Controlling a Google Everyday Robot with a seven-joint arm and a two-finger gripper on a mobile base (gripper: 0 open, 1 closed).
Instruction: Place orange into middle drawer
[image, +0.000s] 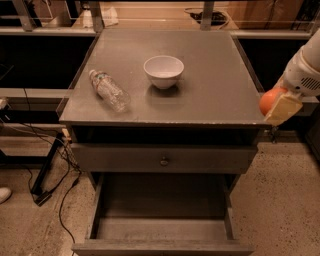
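Transport step: my hand (276, 106) seemingly grips round orange fruit (266, 101) off right edge of grey bench (215, 85). Next I lower it into wide grey middle drawer (160, 197) under bench.

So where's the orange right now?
The orange is in the gripper, right side of the camera view, off the front right corner of the cabinet top, higher than the open middle drawer.

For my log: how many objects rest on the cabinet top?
2: bottle lying left, white bowl centre. None seems hidden. The claw holds the orange beyond the right edge.
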